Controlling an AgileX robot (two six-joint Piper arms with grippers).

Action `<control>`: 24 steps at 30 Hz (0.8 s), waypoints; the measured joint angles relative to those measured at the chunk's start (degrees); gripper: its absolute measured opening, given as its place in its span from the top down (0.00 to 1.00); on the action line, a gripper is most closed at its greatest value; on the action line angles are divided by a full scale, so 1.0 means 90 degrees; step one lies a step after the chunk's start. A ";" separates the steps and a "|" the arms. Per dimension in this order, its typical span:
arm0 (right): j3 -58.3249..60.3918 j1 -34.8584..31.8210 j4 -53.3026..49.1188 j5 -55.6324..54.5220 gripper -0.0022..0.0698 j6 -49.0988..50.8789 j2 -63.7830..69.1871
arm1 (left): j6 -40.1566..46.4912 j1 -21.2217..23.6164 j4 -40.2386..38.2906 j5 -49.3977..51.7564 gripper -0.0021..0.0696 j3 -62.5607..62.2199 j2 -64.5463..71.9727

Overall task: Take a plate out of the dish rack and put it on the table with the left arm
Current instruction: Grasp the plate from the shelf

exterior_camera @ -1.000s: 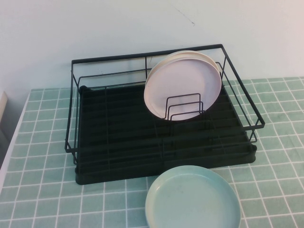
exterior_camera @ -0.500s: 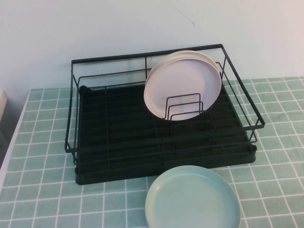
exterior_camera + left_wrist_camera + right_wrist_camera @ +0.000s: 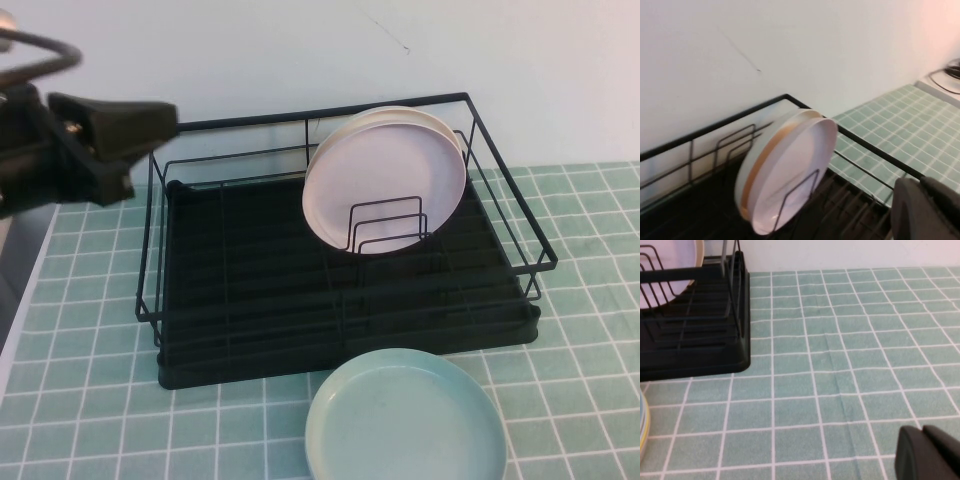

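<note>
The pale pink plate (image 3: pixel 385 180) stands upright between the wire dividers at the back right of the black dish rack (image 3: pixel 250 290). A cream plate (image 3: pixel 445 125) leans right behind it. In the left wrist view the pink plate (image 3: pixel 795 170) is seen at a slant, inside the rack's rim (image 3: pixel 715 127). My left gripper (image 3: pixel 165 115) hangs shut and empty above the rack's back left corner, well left of the plates. My right gripper (image 3: pixel 922 440) shows only in its wrist view, shut, low over the green tiled table (image 3: pixel 840 340) to the right of the rack.
A pale mint-blue plate (image 3: pixel 405 420) lies flat on the table (image 3: pixel 90 350) just in front of the rack's front right side. The white wall rises close behind the rack. The table's white edge (image 3: pixel 25 310) runs along the left.
My left arm has come into the high view from the left and now reaches over the rack's back left corner. The plates and rack have not moved.
</note>
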 joint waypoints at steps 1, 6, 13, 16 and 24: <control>0.0000 0.0000 0.0000 0.0000 0.97 0.0000 0.0000 | 0.0254 0.0000 -0.0119 0.0244 0.98 -0.0010 0.0176; 0.0000 0.0000 0.0000 0.0011 0.97 0.0000 0.0000 | 0.0536 -0.0146 -0.0170 0.0632 0.98 -0.0196 0.0805; 0.0000 0.0000 0.0000 0.0011 0.97 0.0000 0.0000 | 0.0591 -0.1045 0.0662 -0.0346 0.98 -0.0820 0.1226; 0.0000 0.0000 0.0000 0.0011 0.97 0.0000 0.0000 | 0.0560 -0.1596 0.1021 -0.1320 0.98 -0.1055 0.1344; 0.0000 0.0000 0.0000 0.0011 0.97 0.0000 0.0000 | 0.0012 -0.2377 0.1908 -0.2492 0.77 -0.1656 0.2034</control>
